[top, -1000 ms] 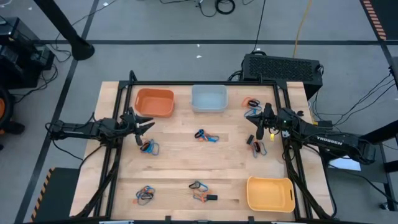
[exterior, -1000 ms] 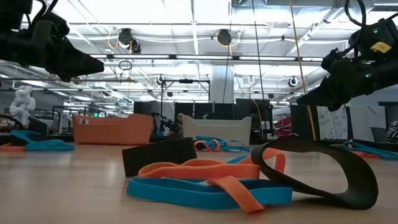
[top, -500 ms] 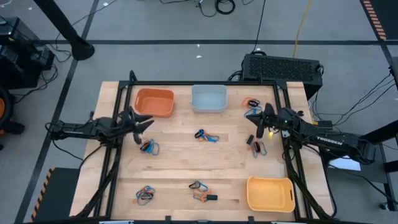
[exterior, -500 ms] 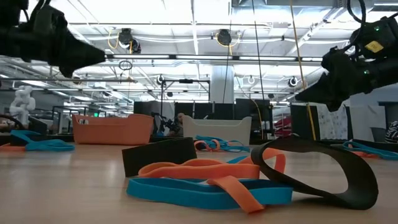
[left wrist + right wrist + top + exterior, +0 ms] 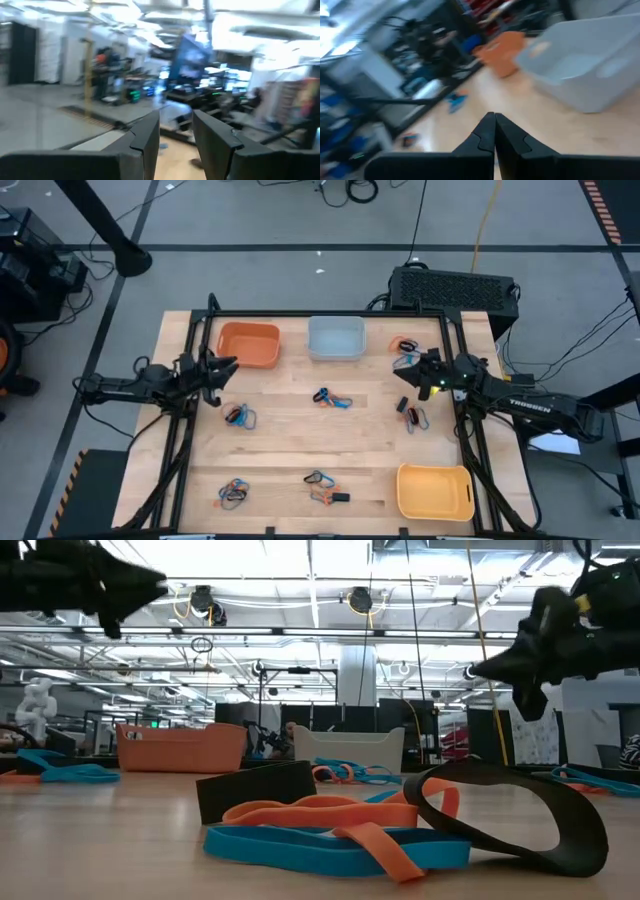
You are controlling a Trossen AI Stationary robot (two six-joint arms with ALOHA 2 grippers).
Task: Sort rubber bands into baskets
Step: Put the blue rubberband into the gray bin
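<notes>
Left gripper (image 5: 226,366) hovering slightly parted beside small orange plastic tub (image 5: 248,345). Right gripper (image 5: 412,372) hanging closed, empty, between pale blue-grey tub (image 5: 336,338) and nearby rubber-band clump (image 5: 414,414).

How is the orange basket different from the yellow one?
The orange basket sits at the table's far edge beside the pale blue-grey basket, near the left claw; the yellow basket stands alone at the near right corner. They differ in colour. Both are rounded rectangular tubs holding no rubber bands.
</notes>
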